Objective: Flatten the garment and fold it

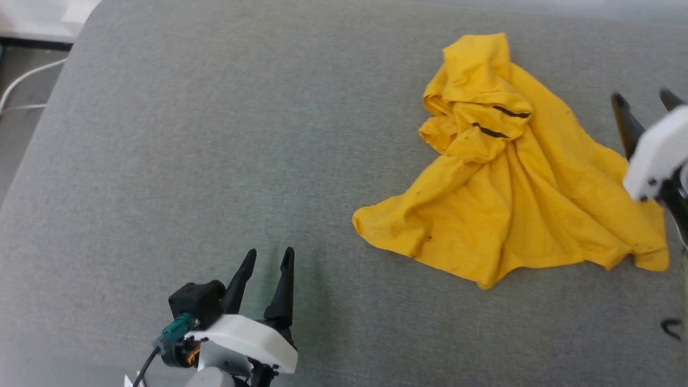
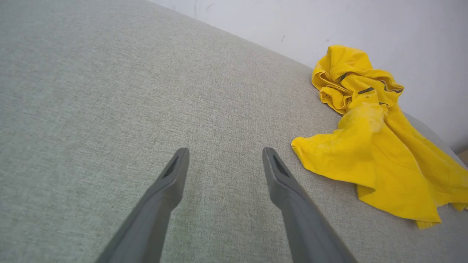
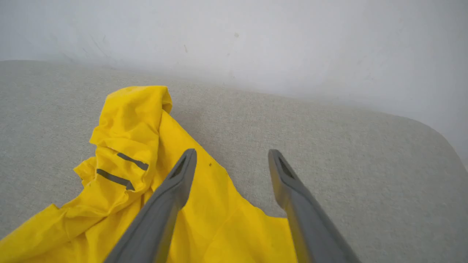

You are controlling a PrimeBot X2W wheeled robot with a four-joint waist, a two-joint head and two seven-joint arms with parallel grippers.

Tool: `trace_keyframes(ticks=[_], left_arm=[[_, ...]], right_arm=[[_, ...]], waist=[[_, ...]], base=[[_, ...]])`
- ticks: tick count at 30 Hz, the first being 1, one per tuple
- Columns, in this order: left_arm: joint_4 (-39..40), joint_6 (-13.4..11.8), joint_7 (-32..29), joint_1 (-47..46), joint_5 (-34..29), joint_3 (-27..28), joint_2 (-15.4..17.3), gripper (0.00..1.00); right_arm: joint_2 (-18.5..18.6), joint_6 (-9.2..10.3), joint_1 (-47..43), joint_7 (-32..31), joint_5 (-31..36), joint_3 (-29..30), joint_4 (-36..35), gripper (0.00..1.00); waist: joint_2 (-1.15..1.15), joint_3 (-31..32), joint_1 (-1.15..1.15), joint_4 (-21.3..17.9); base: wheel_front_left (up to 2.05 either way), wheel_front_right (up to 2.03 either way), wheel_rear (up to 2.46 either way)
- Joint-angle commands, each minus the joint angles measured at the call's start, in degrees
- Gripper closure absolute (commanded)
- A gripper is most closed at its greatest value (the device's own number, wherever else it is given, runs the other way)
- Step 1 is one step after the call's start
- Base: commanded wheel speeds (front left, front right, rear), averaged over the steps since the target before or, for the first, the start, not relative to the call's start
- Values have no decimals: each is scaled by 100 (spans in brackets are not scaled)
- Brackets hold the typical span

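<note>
Pale wall (image 3: pixel 256 36) behind crumpled garment (image 3: pixel 128 120), from the wrist views.

the garment (image 1: pixel 516 215) is a mustard-yellow t-shirt that lies crumpled, not flattened, on the right part of the grey fabric surface (image 1: pixel 215 161) in the head view. its far end is bunched into rolled folds that show two short black marks. the near part fans out wider in loose ridges and ends in a wavy edge. a few small dark specks dot the cloth.
</note>
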State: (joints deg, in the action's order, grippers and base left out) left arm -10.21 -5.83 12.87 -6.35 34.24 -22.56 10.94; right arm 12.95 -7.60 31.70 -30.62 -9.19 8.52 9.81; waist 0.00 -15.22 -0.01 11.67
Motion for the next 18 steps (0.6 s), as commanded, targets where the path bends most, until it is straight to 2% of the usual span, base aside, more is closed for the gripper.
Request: trace_keyframes(ticks=[1, 10, 18], left_arm=[[63, -41, -19, 78, 15, 7, 40, 0], [289, -76, -79, 38, 17, -1, 109, 0], [354, -79, -119, 7, 18, -5, 182, 0]], right_arm=[[-24, 11, -329, -102, -60, 185, -208, 0], [-311, 11, -1605, -472, 70, 1143, -979, 0], [-417, 11, -1834, -543, 76, 1283, -836, 0]], waist=[[0, 49, 1, -203], [0, -127, 1, -318], [0, -281, 1, -317]], base=[[0, 0, 0], [0, 0, 0], [0, 0, 0]])
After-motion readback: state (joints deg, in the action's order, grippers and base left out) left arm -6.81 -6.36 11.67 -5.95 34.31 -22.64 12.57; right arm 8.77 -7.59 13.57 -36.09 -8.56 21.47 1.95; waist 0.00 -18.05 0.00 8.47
